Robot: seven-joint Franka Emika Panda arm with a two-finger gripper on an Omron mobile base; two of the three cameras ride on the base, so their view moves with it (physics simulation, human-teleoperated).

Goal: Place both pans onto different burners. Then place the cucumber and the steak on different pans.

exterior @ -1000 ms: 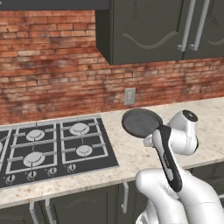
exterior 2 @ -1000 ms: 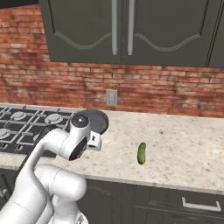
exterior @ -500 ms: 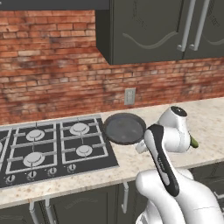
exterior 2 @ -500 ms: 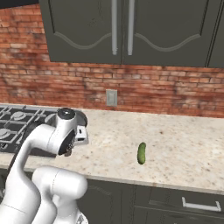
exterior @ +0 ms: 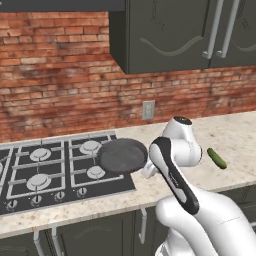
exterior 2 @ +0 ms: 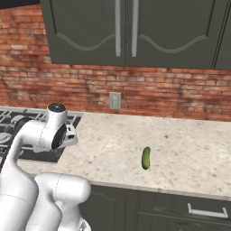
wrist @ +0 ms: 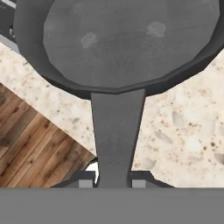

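No words or labels to read anywhere. On the left, black cooktop (exterior: 55, 172) with round silver burners (exterior: 40, 154) under square grates, set in a speckled tan counter (exterior: 235, 135). Above the right edge of the cooktop, held up in the air over the near right burner, a dark grey pan (exterior: 122, 155), round and flat. Seen from the hand, pan handle (wrist: 116, 135) running straight down between the two fingertips of the gripper (wrist: 113, 183), pinched tight on it. Below the pan there, speckled counter and a bit of brown wood floor (wrist: 30, 144). Farther right, green cucumber (exterior 2: 146, 158) lying alone on the counter, well apart from the pan. Behind, red brick wall (exterior: 60, 75) with a grey outlet (exterior: 148, 110). Up top, dark cabinets (exterior 2: 131, 31) with silver handles
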